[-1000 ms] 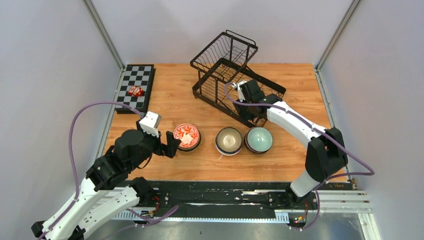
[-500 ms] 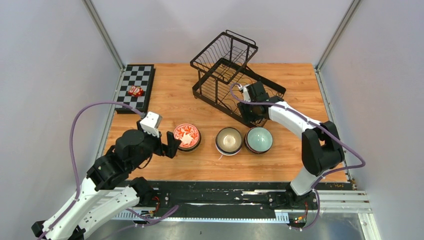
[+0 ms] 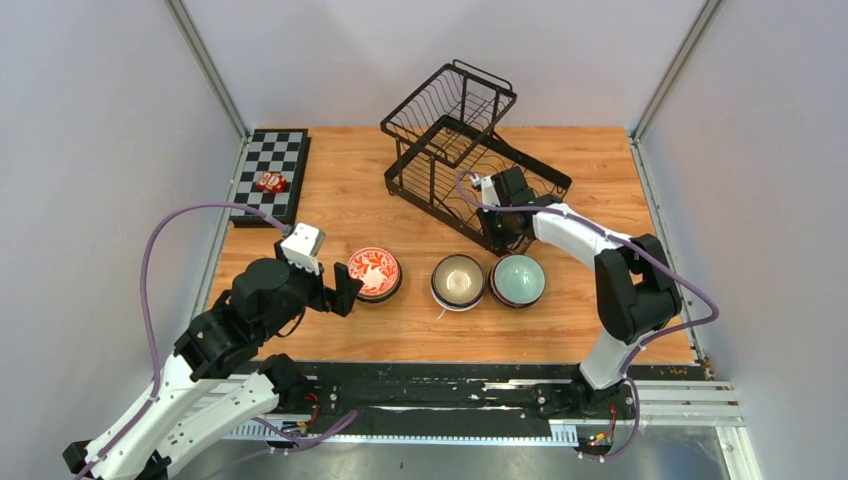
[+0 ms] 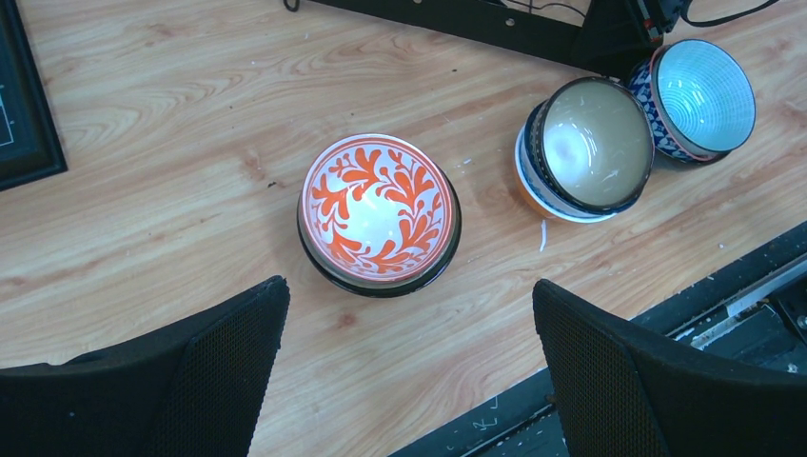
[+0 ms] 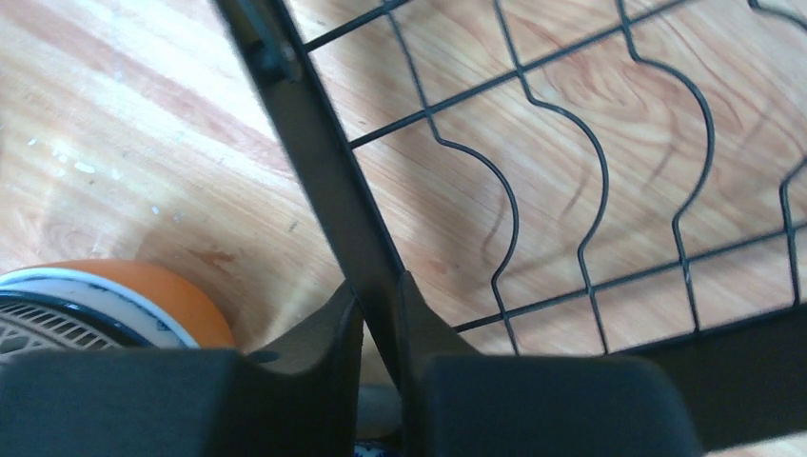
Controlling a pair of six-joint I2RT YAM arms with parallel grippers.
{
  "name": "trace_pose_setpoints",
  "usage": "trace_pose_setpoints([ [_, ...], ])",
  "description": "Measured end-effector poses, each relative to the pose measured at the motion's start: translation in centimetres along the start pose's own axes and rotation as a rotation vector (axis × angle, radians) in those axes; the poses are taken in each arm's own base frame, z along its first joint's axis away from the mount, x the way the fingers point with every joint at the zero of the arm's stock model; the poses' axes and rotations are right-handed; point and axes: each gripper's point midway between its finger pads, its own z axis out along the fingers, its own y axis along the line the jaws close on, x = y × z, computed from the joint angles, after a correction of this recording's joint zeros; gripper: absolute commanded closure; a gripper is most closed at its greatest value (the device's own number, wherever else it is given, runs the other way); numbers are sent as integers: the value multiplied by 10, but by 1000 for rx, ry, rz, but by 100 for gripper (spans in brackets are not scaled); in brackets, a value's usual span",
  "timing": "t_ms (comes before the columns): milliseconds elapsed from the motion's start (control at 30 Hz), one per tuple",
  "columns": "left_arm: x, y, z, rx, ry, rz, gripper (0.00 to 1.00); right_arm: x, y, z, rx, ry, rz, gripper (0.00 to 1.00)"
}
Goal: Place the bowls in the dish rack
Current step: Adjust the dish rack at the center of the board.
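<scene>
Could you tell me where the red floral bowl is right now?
In the top view, the red floral bowl sits near-left on the table, just ahead of the open left gripper, with the cream bowl to its right.

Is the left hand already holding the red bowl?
No, the left hand is open and the red bowl stands on the table in front of its fingers, touching neither one.

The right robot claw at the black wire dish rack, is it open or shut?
Shut. In the right wrist view the right gripper pinches a frame bar of the black wire dish rack between both fingers.
</scene>
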Motion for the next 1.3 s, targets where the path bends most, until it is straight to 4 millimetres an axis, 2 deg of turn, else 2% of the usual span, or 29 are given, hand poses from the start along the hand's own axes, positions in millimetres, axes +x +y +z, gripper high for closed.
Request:
trace_pose_setpoints([
  [167, 0, 0, 0, 0, 0, 0, 0, -10, 19, 6, -82, -24, -82, 97],
  [333, 0, 0, 0, 0, -1, 0, 0, -18, 19, 10, -47, -26, -64, 97],
  [500, 0, 0, 0, 0, -1, 0, 0, -27, 30, 16, -16, -31, -26, 97],
  [1300, -4, 0, -4, 6, -25, -6, 0, -92, 122, 61, 56, -126, 164, 97],
])
